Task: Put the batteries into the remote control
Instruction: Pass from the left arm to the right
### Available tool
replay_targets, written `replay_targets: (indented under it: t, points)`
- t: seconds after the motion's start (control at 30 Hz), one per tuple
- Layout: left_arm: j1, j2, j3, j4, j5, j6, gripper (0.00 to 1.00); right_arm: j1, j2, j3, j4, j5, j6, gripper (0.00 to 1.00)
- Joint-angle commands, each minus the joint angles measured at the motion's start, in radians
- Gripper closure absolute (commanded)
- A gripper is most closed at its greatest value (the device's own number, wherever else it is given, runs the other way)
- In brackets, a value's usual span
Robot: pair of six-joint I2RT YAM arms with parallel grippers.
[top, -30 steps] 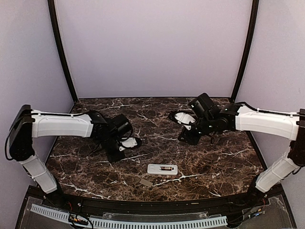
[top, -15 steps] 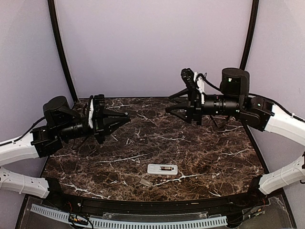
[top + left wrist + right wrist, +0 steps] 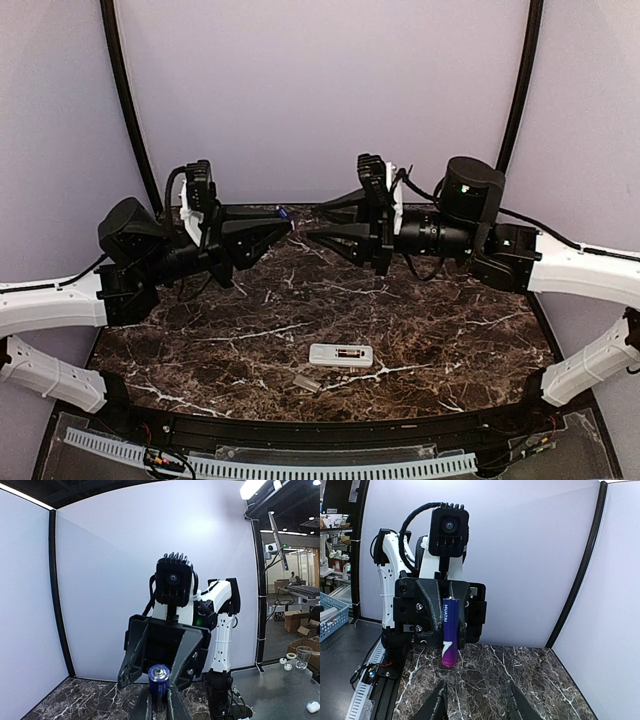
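Lit bright and even from overhead, diffuse. Shadows soft, hard to pick out on the dark marble counter (image 3: 450, 340); faint sheen along its white veins. Top view sharp, slightly grainy, pale walls (image 3: 320, 90) flat grey-lilac. Left wrist view: heavy fisheye, black corner post (image 3: 52, 595) bowed; ceiling lamp (image 3: 252, 487) blown out at upper right; small highlight on battery (image 3: 159, 675) tip. Right wrist view: same bowing along right-hand post (image 3: 577, 575); right jaws at bottom edge soft, out of focus.

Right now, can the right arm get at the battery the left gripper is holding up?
Probably yes. The battery sticks out clear of the left gripper's shut fingers. The right gripper faces it with jaws open, and nothing shows between them.
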Motion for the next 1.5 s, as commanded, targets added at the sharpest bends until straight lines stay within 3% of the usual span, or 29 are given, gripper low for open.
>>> replay_targets:
  t: [0.0,0.2,0.3,0.4,0.5,0.63,0.9,1.13,1.47]
  points:
    - [-0.011,0.017,0.017,0.124,0.033,-0.101,1.0,0.021,0.036,0.01,0.104,0.031,-0.025,0.66]
    - [-0.015,0.001,0.034,0.062,0.052,-0.053,1.0,0.026,0.016,0.01,0.038,0.027,-0.061,0.66]
    - [-0.016,-0.015,0.056,-0.054,0.033,-0.007,1.0,0.026,-0.007,0.071,-0.163,0.025,-0.097,0.62]
    - [-0.032,-0.031,0.131,-0.262,-0.079,0.154,1.0,0.018,-0.013,0.167,-0.406,0.091,-0.092,0.59]
    - [-0.064,-0.026,0.171,-0.455,-0.279,0.304,1.0,0.016,0.01,0.243,-0.5,0.235,0.044,0.56]
    - [-0.095,0.0,0.204,-0.52,-0.407,0.404,1.0,0.03,0.115,0.413,-0.61,0.435,0.31,0.61]
    - [-0.096,0.053,0.25,-0.565,-0.47,0.314,1.0,0.118,0.171,0.474,-0.568,0.628,0.427,0.61]
    - [-0.096,0.093,0.301,-0.631,-0.562,0.247,1.0,0.118,0.17,0.451,-0.537,0.622,0.447,0.63]
    - [-0.096,0.11,0.314,-0.656,-0.572,0.242,1.0,0.119,0.217,0.438,-0.538,0.61,0.458,0.7]
